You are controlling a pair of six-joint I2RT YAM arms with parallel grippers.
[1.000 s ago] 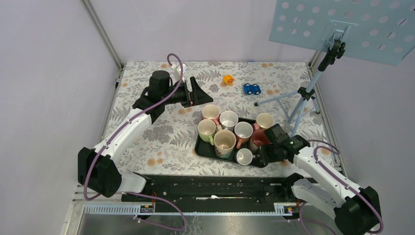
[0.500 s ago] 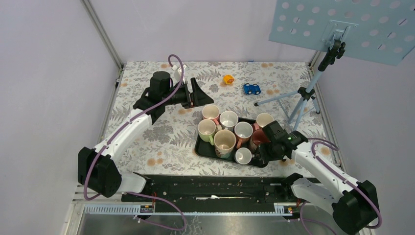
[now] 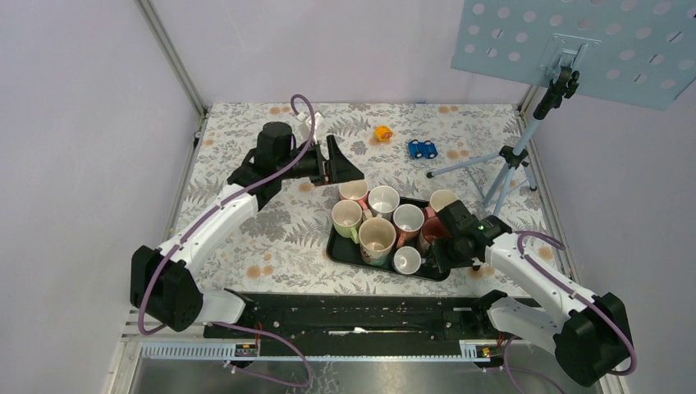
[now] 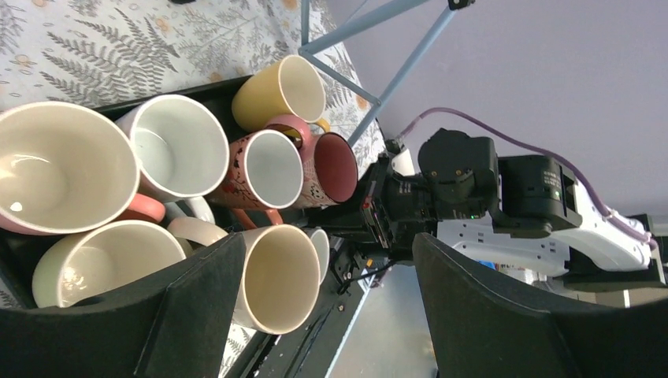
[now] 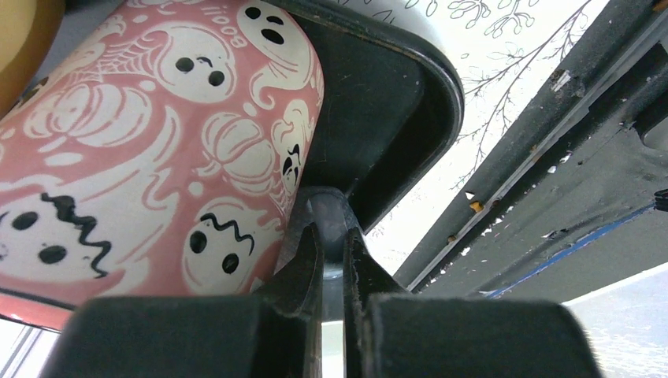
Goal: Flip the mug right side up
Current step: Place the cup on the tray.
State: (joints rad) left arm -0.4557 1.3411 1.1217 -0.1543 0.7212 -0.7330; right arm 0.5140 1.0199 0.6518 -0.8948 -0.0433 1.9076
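Note the pink ghost mug (image 5: 157, 134) standing upright at the right end of the tray (image 5: 378, 118), mouth up, wall against the pinched-together right gripper (image 5: 327, 211), the wide-spread left gripper (image 3: 349, 164) away by the far-left corner.

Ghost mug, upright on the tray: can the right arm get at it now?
Probably yes: the shut right pincer sits against the ghost mug, with nothing between them.

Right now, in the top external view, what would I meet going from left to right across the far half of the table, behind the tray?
Open black left gripper → small orange toy → small blue toy → grey tripod stand.
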